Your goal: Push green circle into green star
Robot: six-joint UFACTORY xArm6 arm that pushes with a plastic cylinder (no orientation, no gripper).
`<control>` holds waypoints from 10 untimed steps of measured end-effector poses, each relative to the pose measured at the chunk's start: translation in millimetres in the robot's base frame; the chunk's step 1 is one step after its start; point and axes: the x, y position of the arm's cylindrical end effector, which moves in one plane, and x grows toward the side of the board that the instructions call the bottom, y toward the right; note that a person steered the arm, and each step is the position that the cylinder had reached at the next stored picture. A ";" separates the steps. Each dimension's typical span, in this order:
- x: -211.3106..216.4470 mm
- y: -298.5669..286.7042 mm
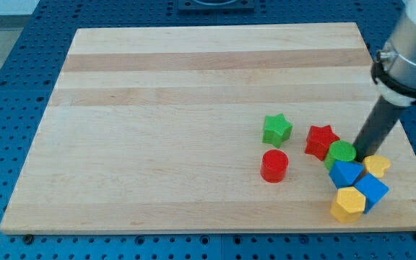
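We see our tip [357, 153] resting at the right-hand rim of the green circle [341, 152], touching it or just beside it; we cannot tell which. We carry no pincer, only the straight dark rod, so there is nothing to stand apart or together.

The green circle sits in the lower right part of the wooden counter [193, 87]. The red star [321, 141] presses against it on the view's left, and a blue block [346, 174] crowds it from the view's bottom. The green star [276, 129] lies further toward the view's left, apart from the circle, with the red star partly between the two. The red circle [274, 165] stands below the green star, close to it but not touching.

Right of our tip lies a small yellow block [378, 166], its shape hard to make out, near the counter's right edge. Under it a second blue block [372, 191] and a yellow block [348, 205] with flat facets crowd together, close to the bottom edge.

All the blocks gather in the lower right. The counter's left half and the whole top band are bare wood, giving broad room toward the view's left beyond the green star. To the view's right and bottom, little board remains before the edges.
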 end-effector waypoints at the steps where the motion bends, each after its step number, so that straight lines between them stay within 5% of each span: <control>1: 0.0 -23.1; 3: 0.0 -95.6; 5: -11.2 -108.4; 7: 0.0 -206.4; 8: 62.0 -194.9; 10: 71.4 -80.9</control>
